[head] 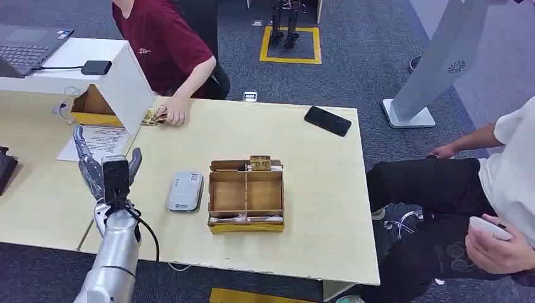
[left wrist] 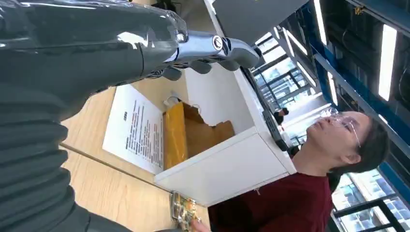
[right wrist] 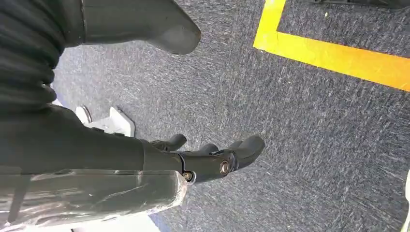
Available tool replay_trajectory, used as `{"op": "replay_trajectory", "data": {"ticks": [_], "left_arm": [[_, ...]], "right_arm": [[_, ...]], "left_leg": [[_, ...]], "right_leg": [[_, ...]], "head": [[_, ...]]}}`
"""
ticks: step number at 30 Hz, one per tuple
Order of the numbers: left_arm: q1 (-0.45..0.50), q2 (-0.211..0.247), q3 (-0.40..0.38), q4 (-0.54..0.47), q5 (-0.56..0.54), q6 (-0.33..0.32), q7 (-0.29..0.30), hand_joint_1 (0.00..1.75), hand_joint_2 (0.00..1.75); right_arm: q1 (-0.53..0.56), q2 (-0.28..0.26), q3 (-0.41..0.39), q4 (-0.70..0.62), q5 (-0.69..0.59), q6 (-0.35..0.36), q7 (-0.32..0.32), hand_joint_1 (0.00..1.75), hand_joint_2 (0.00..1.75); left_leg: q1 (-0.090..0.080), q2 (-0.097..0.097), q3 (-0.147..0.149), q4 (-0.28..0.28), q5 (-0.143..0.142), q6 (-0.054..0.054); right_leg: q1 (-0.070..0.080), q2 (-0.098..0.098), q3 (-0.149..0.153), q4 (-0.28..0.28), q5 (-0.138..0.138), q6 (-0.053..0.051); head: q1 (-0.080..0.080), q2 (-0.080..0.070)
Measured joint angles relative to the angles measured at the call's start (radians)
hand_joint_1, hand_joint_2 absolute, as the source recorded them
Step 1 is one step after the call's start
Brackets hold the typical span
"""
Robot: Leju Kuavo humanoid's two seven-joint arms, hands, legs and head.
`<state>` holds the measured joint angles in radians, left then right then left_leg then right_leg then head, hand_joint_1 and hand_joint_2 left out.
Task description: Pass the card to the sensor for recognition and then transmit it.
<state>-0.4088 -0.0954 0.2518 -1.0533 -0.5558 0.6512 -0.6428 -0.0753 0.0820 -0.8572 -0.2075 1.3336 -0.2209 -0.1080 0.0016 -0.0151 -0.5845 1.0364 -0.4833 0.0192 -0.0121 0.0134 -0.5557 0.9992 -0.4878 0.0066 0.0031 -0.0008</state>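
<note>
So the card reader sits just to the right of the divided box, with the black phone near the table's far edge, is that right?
Not quite. The head view shows the card reader just to the left of the divided box, not the right. The rest holds: the black phone lies near the far edge of the table.

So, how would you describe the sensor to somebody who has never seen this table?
Look at the pale wooden table, near its middle. Beside the open cardboard box with compartments, on the side nearer the robot's raised left hand, lies the sensor. It is the one flat grey device with rounded corners; the black phone lies far off.
</note>
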Motion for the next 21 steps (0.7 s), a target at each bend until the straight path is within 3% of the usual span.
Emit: {"op": "replay_trajectory", "data": {"ticks": [17, 21], "left_arm": [[0.029, -0.002, -0.065, -0.027, -0.046, -0.006, -0.050, 0.00, 1.75], [0.069, -0.002, -0.109, -0.086, -0.084, -0.045, -0.053, 0.00, 1.75]], "right_arm": [[0.000, 0.001, -0.004, 0.000, 0.011, 0.000, 0.000, 0.00, 1.75], [0.000, 0.001, -0.016, 0.000, 0.012, 0.001, -0.003, 0.00, 1.75]], "left_leg": [[0.000, 0.000, 0.000, 0.000, 0.000, 0.000], [0.000, 0.000, 0.000, 0.000, 0.000, 0.000]], "right_leg": [[0.000, 0.000, 0.000, 0.000, 0.000, 0.000], [0.000, 0.000, 0.000, 0.000, 0.000, 0.000]], "head": [[0.000, 0.000], [0.000, 0.000]]}}
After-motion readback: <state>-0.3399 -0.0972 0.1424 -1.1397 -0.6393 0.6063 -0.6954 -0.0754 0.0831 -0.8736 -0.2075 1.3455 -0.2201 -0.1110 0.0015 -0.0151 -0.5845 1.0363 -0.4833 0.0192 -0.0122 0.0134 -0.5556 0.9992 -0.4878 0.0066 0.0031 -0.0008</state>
